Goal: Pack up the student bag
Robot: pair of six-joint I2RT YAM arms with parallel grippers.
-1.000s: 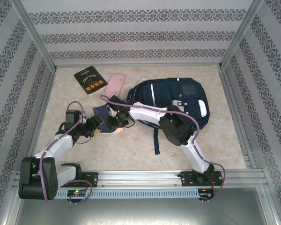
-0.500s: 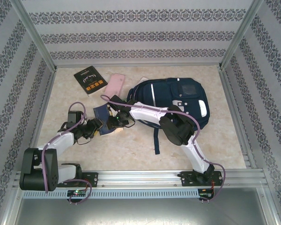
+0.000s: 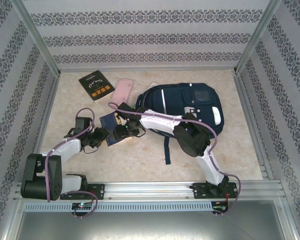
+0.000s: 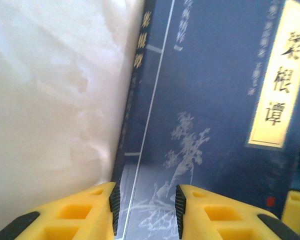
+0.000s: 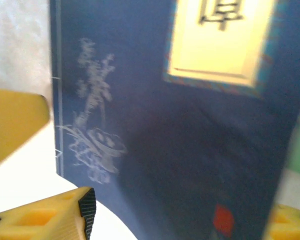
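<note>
Pulled left arm (image 3: 65, 147) back and lower. Holds left jaws narrow at blue book's (image 4: 215, 115) spine, grip unclear; spreads right jaws wide astride it, likely steadying a lift toward student bag (image 3: 190, 107), flat on worktop (image 3: 140, 160) nearby.

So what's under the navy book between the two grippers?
Beside the navy book, along its spine, pale marbled table shows. Anything directly beneath the cover is hidden.

Left arm (image 3: 65, 146) and right arm (image 3: 158, 120): white shells, black joints, purple cables (image 3: 213, 145) alongside. Jaws are yellow blocks with square hollows and ribbed black pads (image 4: 114, 202).
</note>
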